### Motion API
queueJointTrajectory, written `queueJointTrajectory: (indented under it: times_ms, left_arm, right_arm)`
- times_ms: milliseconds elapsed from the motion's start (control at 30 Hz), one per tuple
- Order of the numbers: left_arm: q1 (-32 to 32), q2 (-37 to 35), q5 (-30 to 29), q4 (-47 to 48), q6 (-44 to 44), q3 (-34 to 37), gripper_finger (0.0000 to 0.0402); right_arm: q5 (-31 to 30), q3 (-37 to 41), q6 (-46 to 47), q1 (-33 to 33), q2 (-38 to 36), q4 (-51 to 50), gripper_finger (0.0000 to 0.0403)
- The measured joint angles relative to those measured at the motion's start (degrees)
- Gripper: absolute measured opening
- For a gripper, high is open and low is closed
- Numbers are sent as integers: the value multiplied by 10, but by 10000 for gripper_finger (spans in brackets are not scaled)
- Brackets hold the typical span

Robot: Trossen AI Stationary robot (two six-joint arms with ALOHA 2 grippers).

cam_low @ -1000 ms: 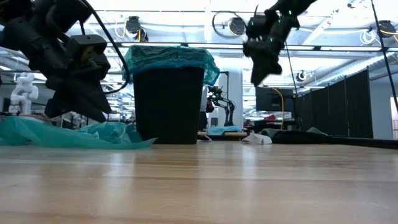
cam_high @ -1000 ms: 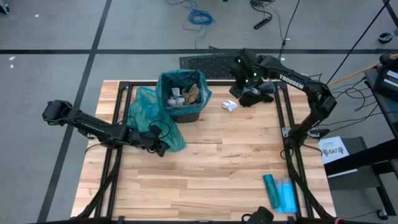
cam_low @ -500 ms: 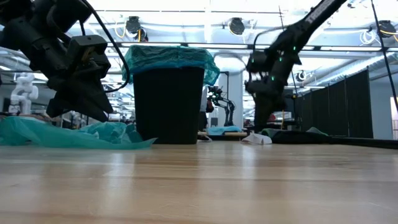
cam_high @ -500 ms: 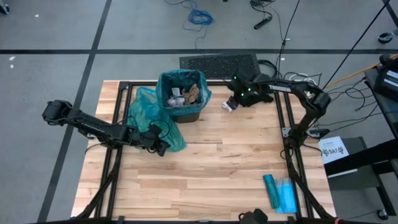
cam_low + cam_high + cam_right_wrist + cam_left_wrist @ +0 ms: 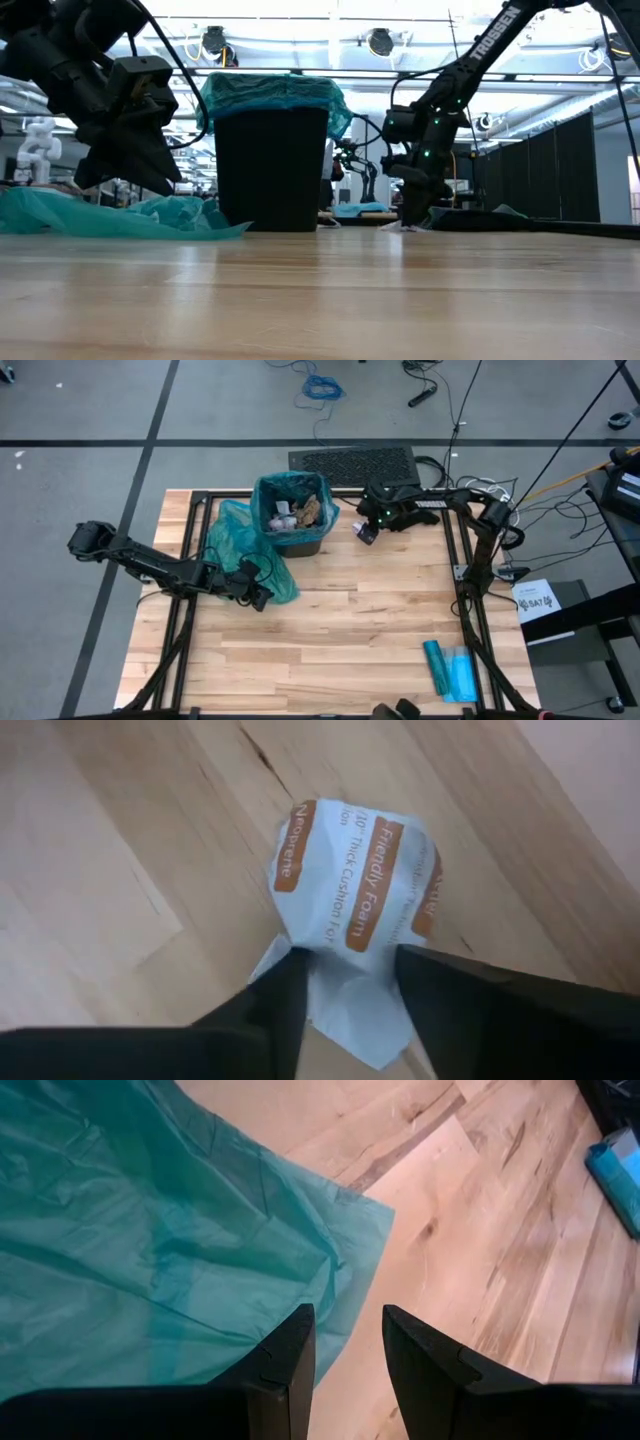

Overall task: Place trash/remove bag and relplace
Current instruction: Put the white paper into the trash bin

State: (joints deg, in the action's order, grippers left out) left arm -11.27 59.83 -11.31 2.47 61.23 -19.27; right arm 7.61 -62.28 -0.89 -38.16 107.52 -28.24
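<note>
A pale-blue paper wad [image 5: 350, 890] with orange print lies on the wooden table, right of the black bin [image 5: 270, 165]. The bin is lined with a teal bag [image 5: 268, 495] and holds several wads of trash [image 5: 297, 512]. My right gripper [image 5: 348, 970] points steeply down at the lone wad [image 5: 363, 531], open, one finger on each side of the wad's near end. A loose teal bag [image 5: 150, 1240] lies spread on the table left of the bin. My left gripper [image 5: 348, 1350] hangs open above its edge, clear of it in the low view [image 5: 135, 165]. My right gripper comes at the wad from above, slanting. Its two fingers [image 5: 275, 995] stand against both sides of the wad's crumpled near end [image 5: 345, 975]. Whether they touch the paper I cannot tell. The wad rests on the table.
A flat blue-teal packet [image 5: 450, 668] lies near the table's front right corner. A black cloth [image 5: 412, 517] lies under the right arm by the far right edge. Bare wood stretches across the middle and near part of the table [image 5: 340, 620].
My right gripper has come down from well above the table, tipping more steeply, and has shifted a little toward the bin, ending over the lone wad. The wad has shifted slightly toward the bin; the bin and both bags have stayed where they were.
</note>
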Motion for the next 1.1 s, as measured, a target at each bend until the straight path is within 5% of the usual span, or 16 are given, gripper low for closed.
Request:
queueJointTrajectory:
  times_ms: [200,500,767,1100]
  left_arm:
    - [0,0,2,23,-3,0,116]
    - [4,0,2,40,-48,0,116]
    - [33,0,3,49,-99,0,116]
    - [49,0,66,45,-186,0,116]
  right_arm:
    - [22,-1,3,11,5,-41,14]
    - [30,5,81,33,-99,-144,0]
    - [21,-10,251,104,-259,-182,0]
    - [-95,-174,328,220,-321,-159,0]
